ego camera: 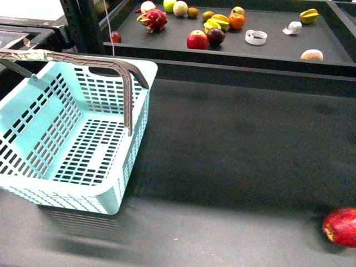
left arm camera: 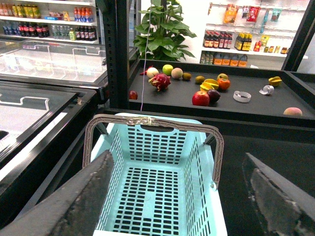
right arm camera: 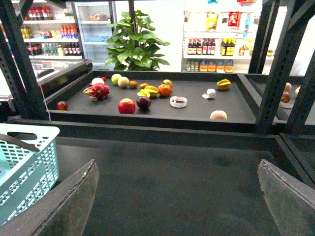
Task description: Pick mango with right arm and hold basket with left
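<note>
Neither step is judged done. The left gripper [left arm camera: 177, 164] is seen spread wide above the basket [ego camera: 142, 122] with nothing between its fingers, so the basket is not yet held. The right gripper [right arm camera: 177, 167] is likewise spread and empty. The mango [ego camera: 218, 22], probably the smooth yellow fruit in the cluster at the upper middle of the front view, is found on the dark matte tray [ego camera: 278, 47]. The basket, at the left, is made of pale turquoise slotted plastic, with a grey-brown handle [ego camera: 83, 57] raised.
</note>
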You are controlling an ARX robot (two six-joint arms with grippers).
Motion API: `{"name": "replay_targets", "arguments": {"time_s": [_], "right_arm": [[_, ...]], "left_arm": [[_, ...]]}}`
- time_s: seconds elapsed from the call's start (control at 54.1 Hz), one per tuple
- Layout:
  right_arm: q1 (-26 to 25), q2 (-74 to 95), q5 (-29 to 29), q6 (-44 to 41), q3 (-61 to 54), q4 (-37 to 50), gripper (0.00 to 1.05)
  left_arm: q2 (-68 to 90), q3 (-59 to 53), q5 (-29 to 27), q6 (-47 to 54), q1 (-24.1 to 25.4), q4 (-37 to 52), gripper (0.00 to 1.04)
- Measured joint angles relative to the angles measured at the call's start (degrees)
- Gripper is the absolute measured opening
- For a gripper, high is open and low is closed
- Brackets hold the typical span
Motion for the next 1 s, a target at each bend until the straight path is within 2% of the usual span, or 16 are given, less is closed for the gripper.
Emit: {"name": "replay_targets", "arguments": {"time_s": [0.055,0.074,0.129,0.794,0.813,0.905,0.942,0.998], "right_arm": [[0.0,0.0,0.0,0.0,0.0,0.0,0.96],[0.0,0.0,0.0,0.0,0.0,0.0,0.96],[0.0,0.0,0.0,0.0,0.0,0.0,0.96],[0.0,0.0,0.0,0.0,0.0,0.0,0.96],[0.0,0.0,0.0,0.0,0.0,0.0,0.96],[0.0,0.0,0.1,0.0,0.0,0.0,0.96],[0.0,0.0,0.0,0.0,0.0,0.0,0.96],[0.0,0.0,0.0,0.0,0.0,0.0,0.96]], "left_arm": [[0.0,0.0,0.0,0.0,0.0,0.0,0.96],[0.0,0.0,0.0,0.1,0.0,0.0,0.98],[0.0,0.0,0.0,0.0,0.0,0.0,0.96],[0.0,0.0,-0.1,0.0,0.0,0.0,0.97],[0.5,0.2,-2.5,-1.6,-0.9,-0.8,0.97],[8.1,1.7,-24.1,-15.9,-7.9,-6.2,0.97],[11.4,1.7,-27.8,-23.2,-8.6,-5.4,0.97],[16.4,2.2,-29.9,-31.8,-8.0,-2.3,0.97]]}}
